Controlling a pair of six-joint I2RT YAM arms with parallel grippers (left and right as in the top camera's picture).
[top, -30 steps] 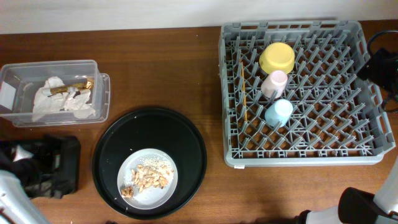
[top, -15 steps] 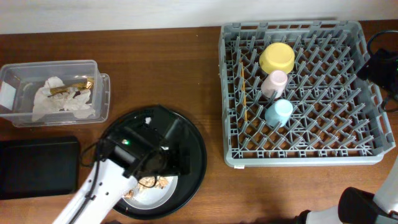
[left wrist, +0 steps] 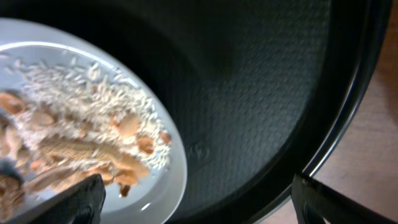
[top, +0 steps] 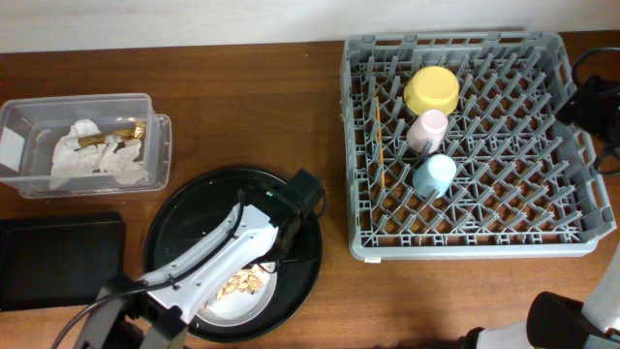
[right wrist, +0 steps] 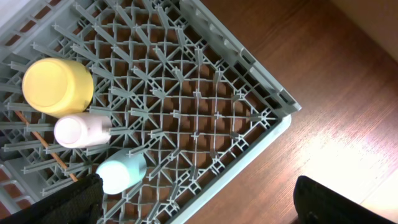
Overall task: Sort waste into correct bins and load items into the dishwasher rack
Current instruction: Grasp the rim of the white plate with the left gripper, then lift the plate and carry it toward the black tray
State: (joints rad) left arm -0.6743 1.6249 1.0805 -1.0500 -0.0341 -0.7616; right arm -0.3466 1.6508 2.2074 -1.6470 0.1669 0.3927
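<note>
Overhead, the white left arm is reaching across the round black serving tray. The left fingers are hanging wide apart, empty, over the round pale grey-white plate of beige food scraps, probably to take its rim. The right fingers are gaping empty above the grey pegged plastic rack.

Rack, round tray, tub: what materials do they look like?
Rack: grey moulded plastic, matte; thin ribs and pegs look cast in one piece.
Round tray: black, probably plastic or rubber-coated; fine pebbled texture inside, glossier rim.
Tub: clear plastic; napkins show through its walls.
</note>
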